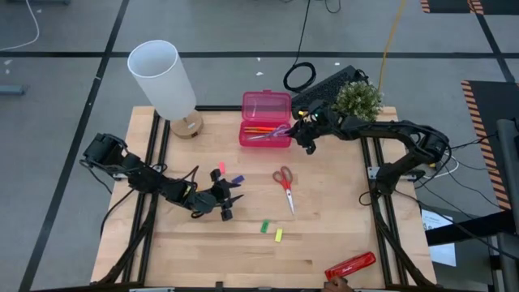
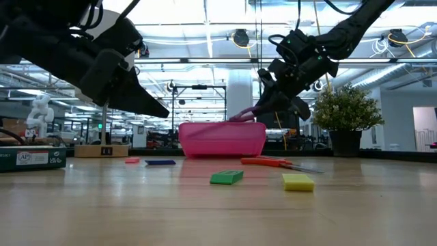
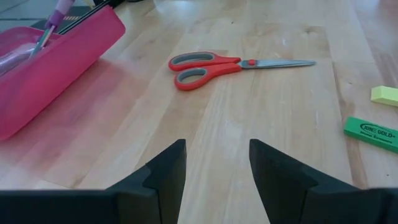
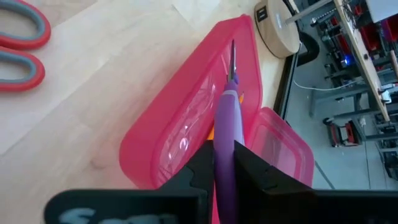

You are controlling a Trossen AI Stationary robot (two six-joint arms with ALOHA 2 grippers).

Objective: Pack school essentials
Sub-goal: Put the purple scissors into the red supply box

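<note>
The translucent pink case [image 1: 266,130] lies open at the table's far middle, with orange pencils inside. My right gripper [image 1: 304,130] stands at the case's right end, shut on purple-handled scissors [image 4: 226,106]. Lifted off the table near its left middle is my left gripper [image 1: 224,201], which is open [image 3: 214,171] with nothing between its fingers. Red-handled scissors [image 1: 284,183] lie flat at the centre. A green piece [image 1: 264,226] and a yellow piece [image 1: 278,235] lie nearer the front. A pink piece [image 1: 220,169] and a blue piece [image 1: 237,179] lie by the left gripper. My right gripper pinches the scissors' purple handle [image 4: 225,127] between its two fingers. The fingers come slanting down from the table's right side and lie along the scissors. The scissors tilt, their metal blade end [image 4: 232,57] out over the open case; whether it touches the case I cannot tell.
A white lamp [image 1: 166,77] stands at the far left and a potted plant [image 1: 358,99] at the far right. A long red bar [image 1: 350,265] lies at the near right edge. Bare wood stretches across the table's near half.
</note>
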